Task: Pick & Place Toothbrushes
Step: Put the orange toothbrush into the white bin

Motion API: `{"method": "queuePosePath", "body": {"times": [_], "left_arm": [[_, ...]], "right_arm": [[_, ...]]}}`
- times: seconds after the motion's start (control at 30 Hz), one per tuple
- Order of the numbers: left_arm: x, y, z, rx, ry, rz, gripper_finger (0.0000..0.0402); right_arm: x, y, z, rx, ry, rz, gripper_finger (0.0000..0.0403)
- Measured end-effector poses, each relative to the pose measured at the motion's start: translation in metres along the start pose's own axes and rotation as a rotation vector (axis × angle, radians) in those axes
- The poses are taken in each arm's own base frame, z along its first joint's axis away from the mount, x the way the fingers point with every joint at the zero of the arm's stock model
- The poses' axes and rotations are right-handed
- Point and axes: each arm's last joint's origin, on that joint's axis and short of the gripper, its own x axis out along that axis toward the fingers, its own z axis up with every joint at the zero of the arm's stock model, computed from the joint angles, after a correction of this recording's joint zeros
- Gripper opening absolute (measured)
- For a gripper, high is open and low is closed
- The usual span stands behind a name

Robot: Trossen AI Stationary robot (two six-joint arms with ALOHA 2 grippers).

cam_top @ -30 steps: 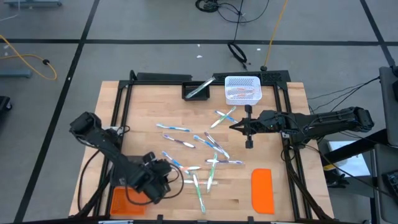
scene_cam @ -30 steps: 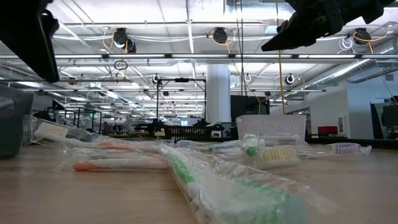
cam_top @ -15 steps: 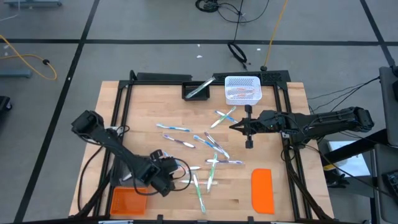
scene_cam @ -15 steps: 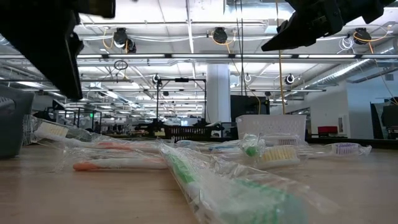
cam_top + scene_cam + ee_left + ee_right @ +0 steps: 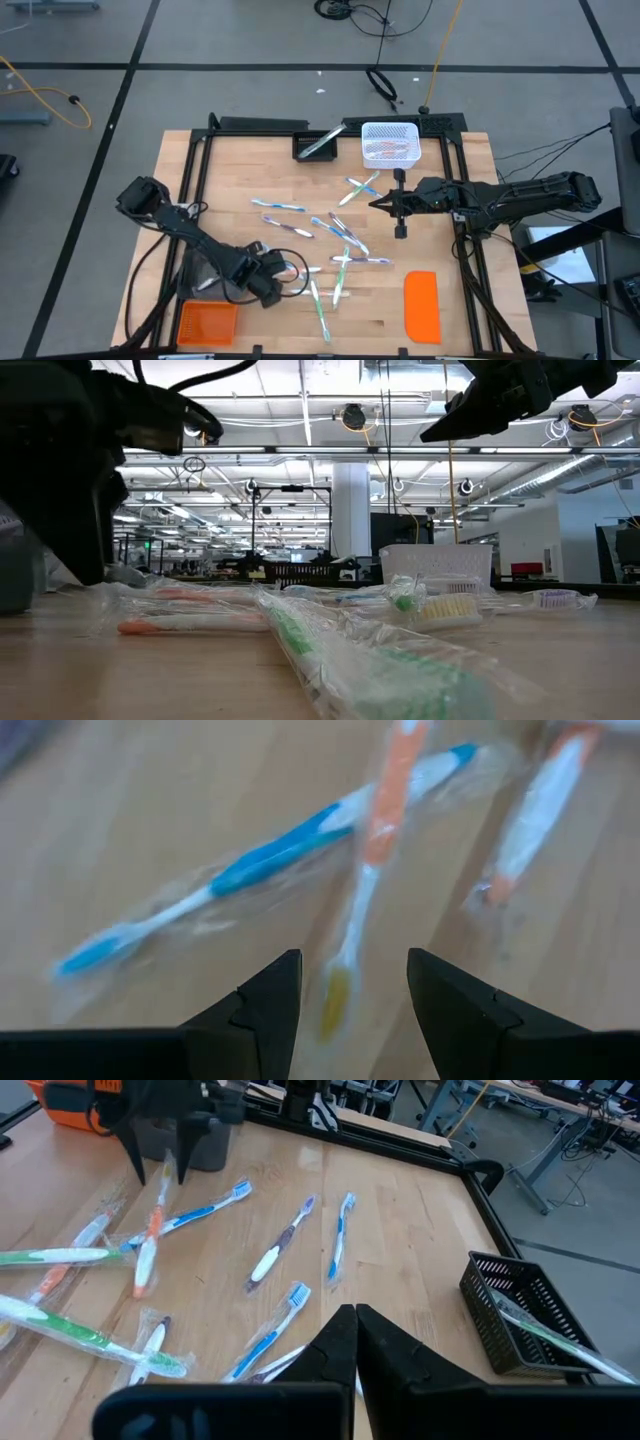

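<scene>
Several wrapped toothbrushes [image 5: 330, 235] lie scattered flat on the wooden table [image 5: 230, 170]. My left gripper [image 5: 278, 283] hovers open just over the pile's near left end, pointing steeply down. In its wrist view an orange-and-white toothbrush [image 5: 385, 810] runs toward the gap between the fingers of my left gripper [image 5: 345, 1010], and it crosses a blue one [image 5: 270, 855]. My right gripper [image 5: 399, 206] waits shut above the table's right part, over no toothbrush; its wrist view shows the closed fingertips of my right gripper [image 5: 355, 1330].
A white basket [image 5: 388, 143] holding toothbrushes and a black basket [image 5: 318, 145] stand at the far edge. A flat orange lid [image 5: 421, 305] lies near right. An orange container [image 5: 205, 322] sits at the near left corner, beside a grey bin [image 5: 190, 1140].
My left gripper has come down over the nearest toothbrushes, tipping more steeply downward. It has stayed open. The toothbrushes have not moved.
</scene>
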Motion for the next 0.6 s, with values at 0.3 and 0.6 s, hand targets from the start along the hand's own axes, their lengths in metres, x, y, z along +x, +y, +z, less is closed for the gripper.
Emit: {"method": "queuePosePath", "body": {"times": [0.3, 0.6], "left_arm": [[0.0069, 0.0017, -0.0038, -0.027, -0.007, -0.035, 0.0125], [0.0079, 0.0043, 0.0002, -0.012, -0.010, -0.034, 0.0009]], "right_arm": [[0.0000, 0.0000, 0.0000, 0.000, 0.000, 0.000, 0.0000], [0.0000, 0.0000, 0.0000, 0.001, 0.000, 0.000, 0.0000]]}}
